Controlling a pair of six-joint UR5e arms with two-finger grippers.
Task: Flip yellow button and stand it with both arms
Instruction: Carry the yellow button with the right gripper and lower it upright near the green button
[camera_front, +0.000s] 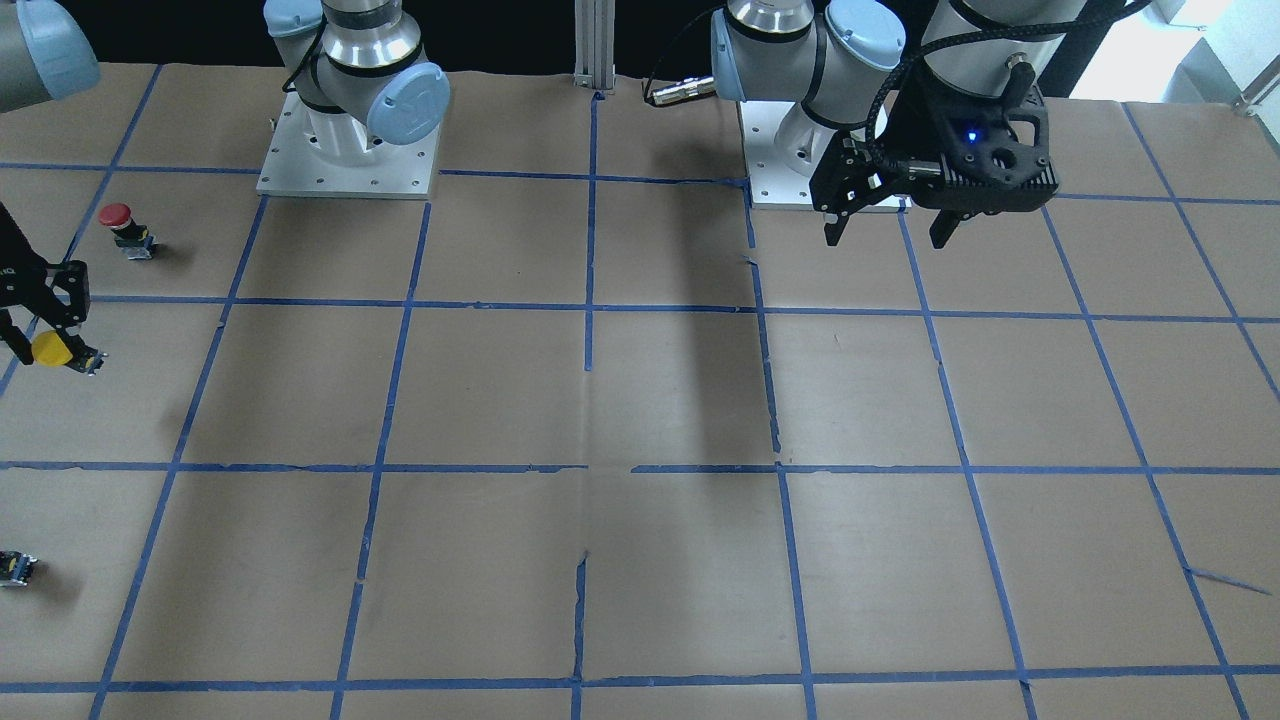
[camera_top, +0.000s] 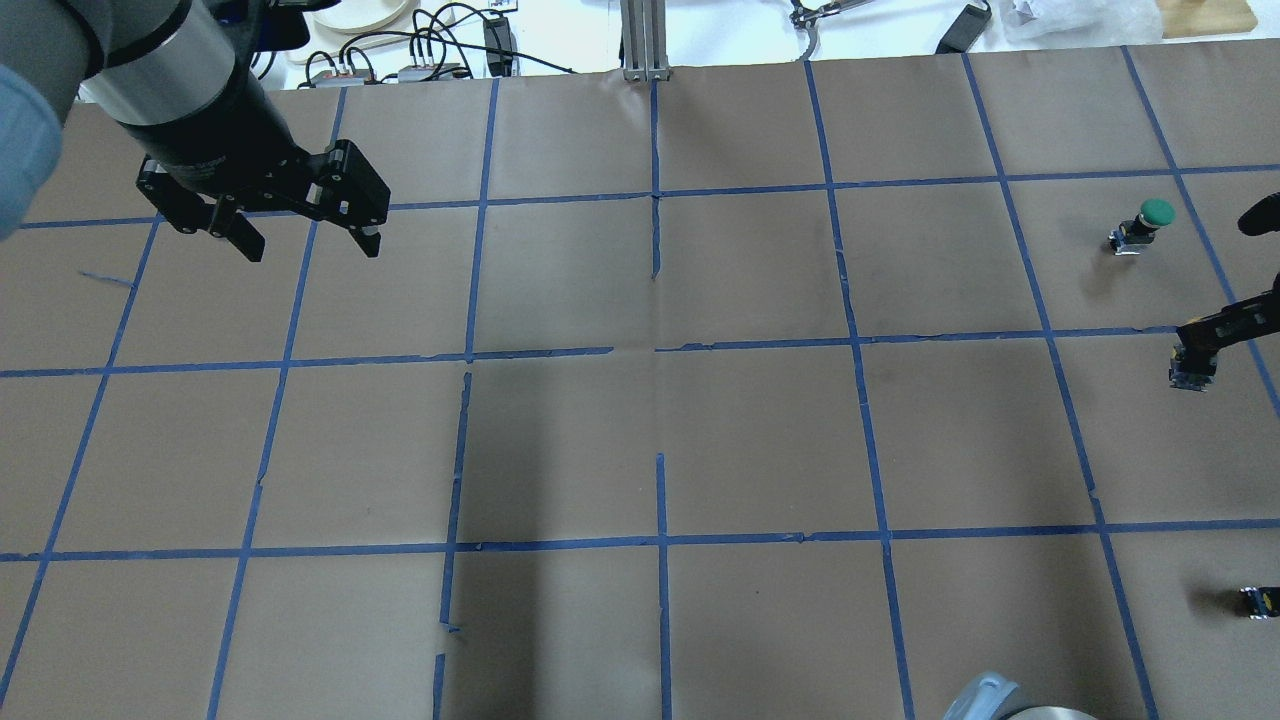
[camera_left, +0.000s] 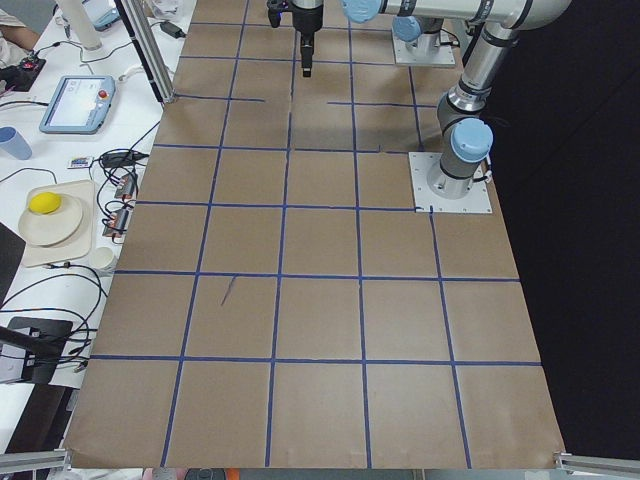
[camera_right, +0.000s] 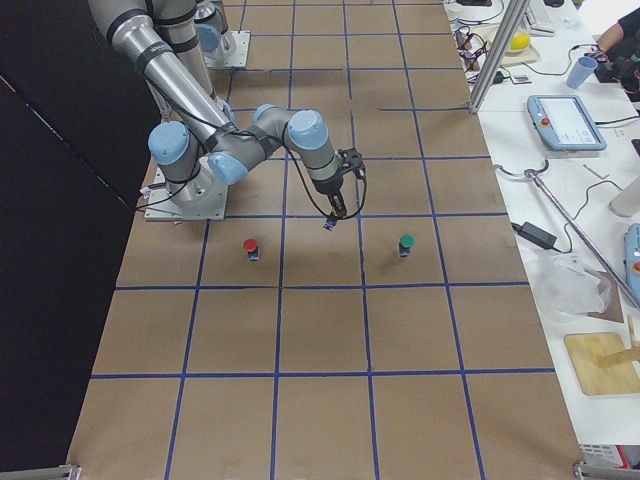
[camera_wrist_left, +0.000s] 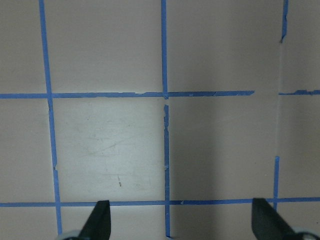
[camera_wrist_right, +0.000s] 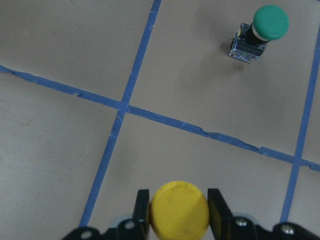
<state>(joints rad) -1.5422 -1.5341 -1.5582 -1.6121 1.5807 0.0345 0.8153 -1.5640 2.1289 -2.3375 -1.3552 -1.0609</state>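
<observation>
Near the green button (camera_wrist_right: 264, 27), right gripper (camera_wrist_right: 179, 202) is clamped on the yellow button (camera_wrist_right: 180, 214), presumably for the flip. Far off, left gripper (camera_top: 311, 248) hangs with jaws apart, probably awaiting handover.

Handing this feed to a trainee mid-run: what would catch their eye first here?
First, the yellow button, its cap clamped in the right gripper at the robot's right end of the table. Next, the left gripper, which hangs open above the table on the opposite side. Then the green button and the red button, both standing upright near the right gripper.
</observation>
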